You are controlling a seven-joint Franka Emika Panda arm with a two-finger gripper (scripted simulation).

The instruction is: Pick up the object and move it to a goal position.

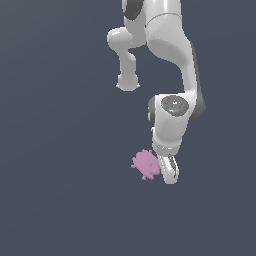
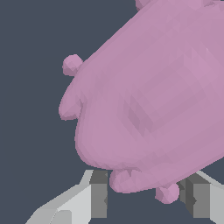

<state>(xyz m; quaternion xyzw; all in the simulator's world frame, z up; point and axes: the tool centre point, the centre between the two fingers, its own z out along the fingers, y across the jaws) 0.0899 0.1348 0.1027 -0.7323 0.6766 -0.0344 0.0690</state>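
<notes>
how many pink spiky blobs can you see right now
1. The pink blob sits just to the exterior view's left of the end effector; up close in the wrist view it fills the frame between the fingers. No others show.

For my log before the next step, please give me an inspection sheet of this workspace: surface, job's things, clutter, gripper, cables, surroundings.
Surface: plain dark blue-grey ground, no markings.
Job's things: small pink matte blob with stubby spikes, beside the gripper on the exterior view's left; in the wrist view it fills most of the picture, its edge between the two fingers.
Clutter: nothing seen.
Gripper: white gripper low, fingers either side of the blob's edge; contact cannot be told.
Cables: nothing seen.
Surroundings: only the white arm.
</notes>
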